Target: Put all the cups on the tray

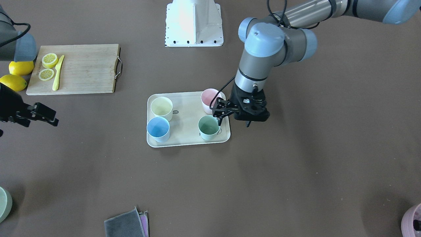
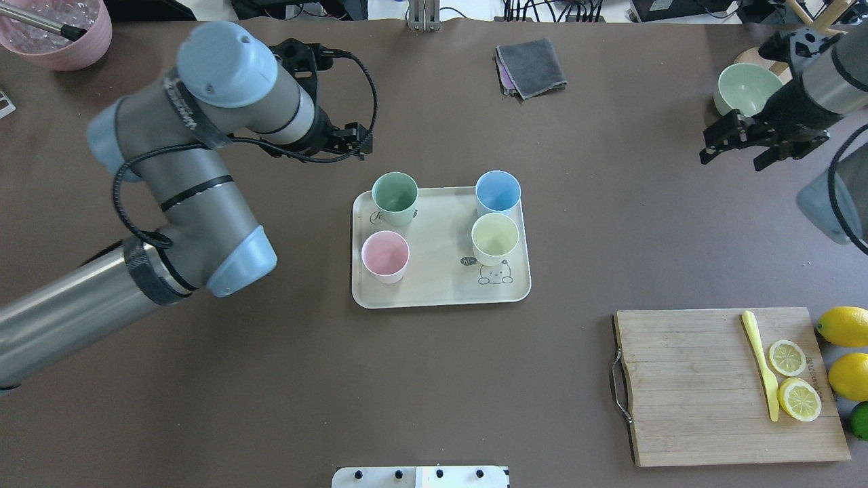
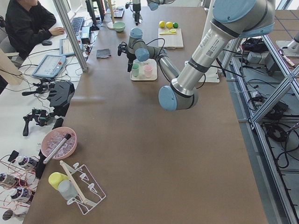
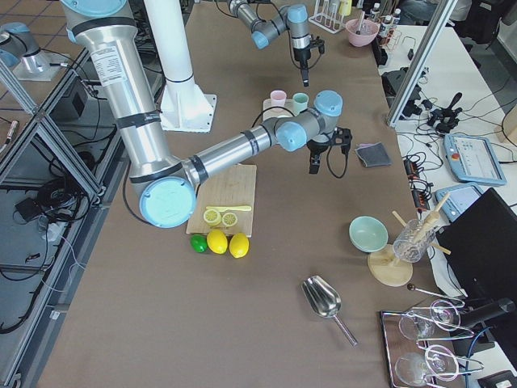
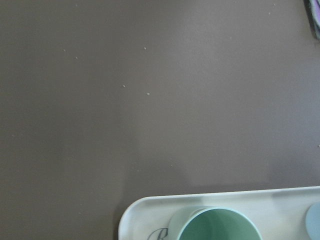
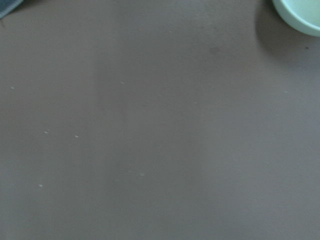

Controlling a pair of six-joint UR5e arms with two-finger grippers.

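**All four cups stand on the tray; both end effectors empty**

The left end effector (image 1: 234, 124) hangs with its fingers spread and nothing between them. It points down over the bench (image 2: 271, 379), close to the tray corner where the mint green cup (image 2: 395, 196) stands. Its wrist camera sees that corner of the tray and the cup's rim at the bottom edge. The right end effector (image 2: 732, 161) is also spread and empty. It is well apart from the tray, near the green bowl (image 2: 746, 88).

The cream tray (image 2: 434, 291) lies mid-bench. On it the mint green cup and the pink cup (image 2: 385, 255) stand upright along the side nearer the left arm. The light blue cup (image 2: 498, 192) and the pale yellow cup (image 2: 495, 237) stand upright along the other side, just beside each other. The small cartoon drawing shows next to the yellow cup.

A wooden cutting board (image 2: 692, 386) lies on the right arm's side. It carries two lemon slices (image 2: 793, 379) and a yellow knife (image 2: 763, 362), with whole lemons (image 2: 844, 325) past its edge. A grey cloth (image 2: 532, 64) lies at the far edge.
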